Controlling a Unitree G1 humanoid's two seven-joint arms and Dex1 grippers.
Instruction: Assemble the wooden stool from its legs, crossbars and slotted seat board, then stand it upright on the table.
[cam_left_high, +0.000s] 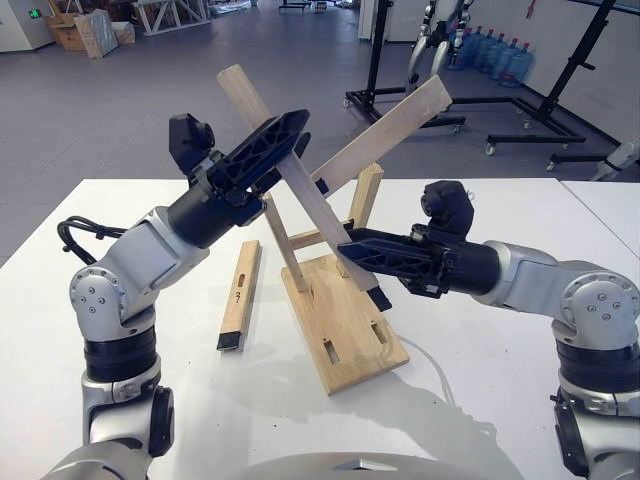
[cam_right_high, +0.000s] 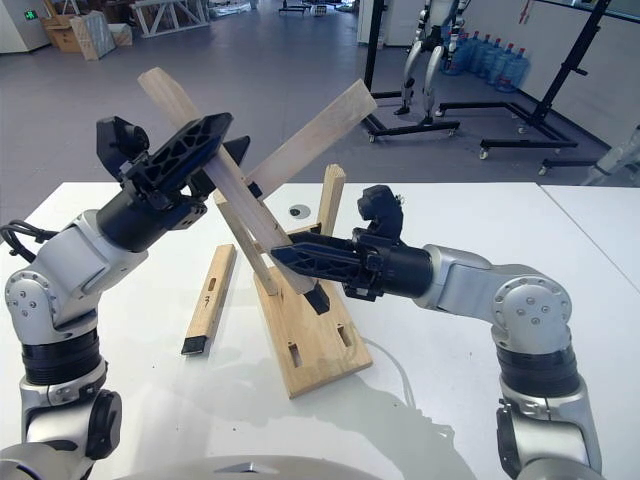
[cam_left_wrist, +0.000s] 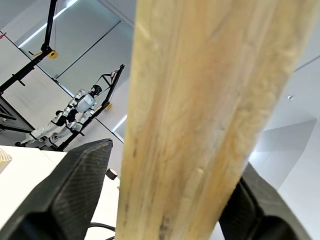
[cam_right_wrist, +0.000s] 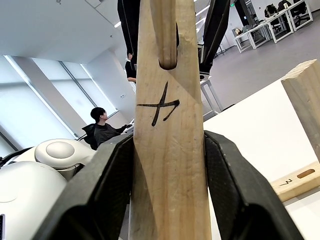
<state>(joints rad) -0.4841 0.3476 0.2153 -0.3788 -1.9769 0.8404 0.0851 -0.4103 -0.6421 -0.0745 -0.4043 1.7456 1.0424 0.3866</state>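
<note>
Left gripper (cam_left_high: 283, 140): closing on leg (cam_left_high: 315, 205), upper part.
Right gripper (cam_left_high: 352, 250): clamped on same leg, lower down.
Seat board (cam_left_high: 345, 340): flat, directly beneath right gripper.
Method: steer leg end into slot (cam_left_high: 383, 330); push straight, no twisting.

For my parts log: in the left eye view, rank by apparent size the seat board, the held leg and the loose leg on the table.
Largest: seat board.
Then held leg, raised nearer the camera, so its lead is unsure.
Smallest: loose leg.
</note>
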